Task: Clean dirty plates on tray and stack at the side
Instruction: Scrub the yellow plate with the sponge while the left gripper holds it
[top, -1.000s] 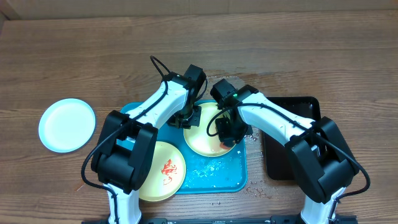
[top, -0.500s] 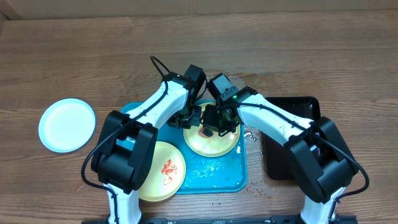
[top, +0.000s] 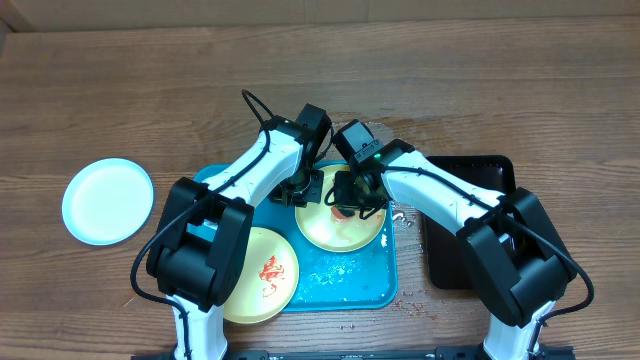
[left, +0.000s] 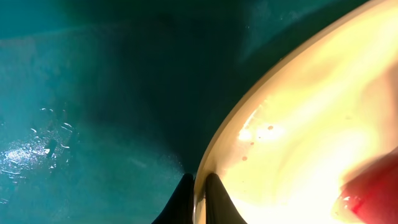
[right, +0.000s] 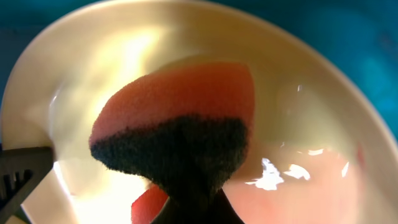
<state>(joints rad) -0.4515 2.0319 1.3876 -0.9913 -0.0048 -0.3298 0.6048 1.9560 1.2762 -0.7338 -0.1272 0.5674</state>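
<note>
The right hand (top: 350, 196), clamped on the sponge (right: 177, 99), has slid across the yellow plate (left: 298, 124); the left hand (left: 199, 198) pinches its rim.

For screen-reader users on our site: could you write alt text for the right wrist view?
A red sponge with a dark scouring face, pinched in the right tool, sits over a wet pale yellow plate. Turquoise tray shows beyond the rim.

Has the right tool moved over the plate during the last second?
Yes. The right tool, shut on the sponge, has slid across the yellow plate, away from the black tray, toward the left tool.
</note>
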